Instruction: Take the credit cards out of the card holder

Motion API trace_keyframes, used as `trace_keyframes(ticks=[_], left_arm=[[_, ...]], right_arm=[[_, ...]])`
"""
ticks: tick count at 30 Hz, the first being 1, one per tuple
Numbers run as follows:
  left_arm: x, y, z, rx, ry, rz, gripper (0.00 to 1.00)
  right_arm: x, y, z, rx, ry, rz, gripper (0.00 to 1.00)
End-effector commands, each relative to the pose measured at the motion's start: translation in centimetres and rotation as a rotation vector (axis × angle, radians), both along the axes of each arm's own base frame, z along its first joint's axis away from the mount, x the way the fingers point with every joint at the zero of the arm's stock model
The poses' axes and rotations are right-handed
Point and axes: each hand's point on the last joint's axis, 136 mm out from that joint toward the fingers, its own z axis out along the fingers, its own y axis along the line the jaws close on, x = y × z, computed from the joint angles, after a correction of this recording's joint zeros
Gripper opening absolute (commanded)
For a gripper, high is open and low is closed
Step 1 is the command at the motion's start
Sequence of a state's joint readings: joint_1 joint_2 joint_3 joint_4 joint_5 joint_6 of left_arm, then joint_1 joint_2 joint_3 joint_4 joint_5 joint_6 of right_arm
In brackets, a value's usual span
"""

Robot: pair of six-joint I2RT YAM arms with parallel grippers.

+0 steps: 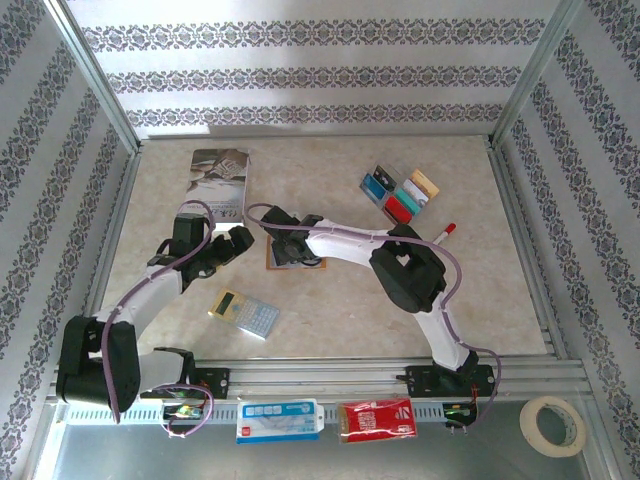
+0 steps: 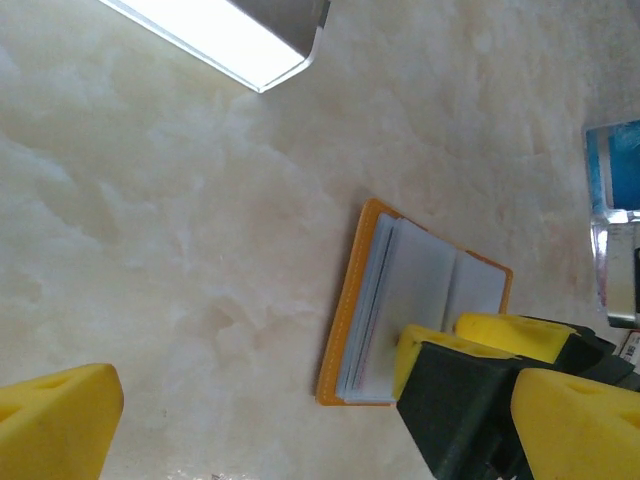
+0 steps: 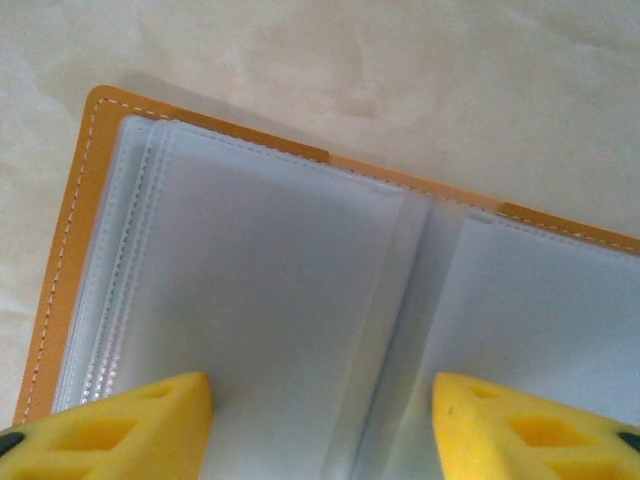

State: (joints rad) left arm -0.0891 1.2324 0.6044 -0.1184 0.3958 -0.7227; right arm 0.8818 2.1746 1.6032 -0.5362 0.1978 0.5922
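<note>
Left pincer (image 1: 240, 241): left of centre, jaws spread wide, empty | card holder (image 1: 273, 262): centre of desk (image 1: 330, 320), lying open, clear sleeves up | right pincer (image 3: 320, 420): over card holder, jaws partly apart astride a sleeve page, nothing gripped | credit cards (image 1: 400, 193): upper right, on desk, well apart from card holder

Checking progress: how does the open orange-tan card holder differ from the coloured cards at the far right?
The orange-tan leather card holder lies open mid-table under the right claw; the coloured plastic cards lie far right, untouched. Its visible sleeves look pale and empty; the cards are blue, teal, red, gold. Both lie flat on the beige table.
</note>
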Motion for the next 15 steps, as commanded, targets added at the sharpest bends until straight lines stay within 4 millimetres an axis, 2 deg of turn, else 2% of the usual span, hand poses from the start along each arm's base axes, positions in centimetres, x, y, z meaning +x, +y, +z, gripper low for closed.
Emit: trace_keyframes(ticks=[1,7,12,15], left_arm=[[0.9,0.0,1.1,-0.013,-0.039,-0.016,1.00],[0.9,-0.6,1.0,-0.038,-0.035,-0.041,0.98],[0.6,-1.1,0.6,-0.044,-0.011,-0.057,0.91],[0.4,-1.6,0.4,-0.044,-0.004,-0.066,0.88]], right_arm=[[-2.8,-3.0,-3.7,-0.137,0.097,0.010,0.56],[-5.5,-4.9,-5.3,-0.128,0.166,-0.003,0.50],[-7.5,-5.6,-5.7,-0.083,0.221,-0.011,0.46],[-7.8,-5.7,-5.6,-0.067,0.225,-0.010,0.45]])
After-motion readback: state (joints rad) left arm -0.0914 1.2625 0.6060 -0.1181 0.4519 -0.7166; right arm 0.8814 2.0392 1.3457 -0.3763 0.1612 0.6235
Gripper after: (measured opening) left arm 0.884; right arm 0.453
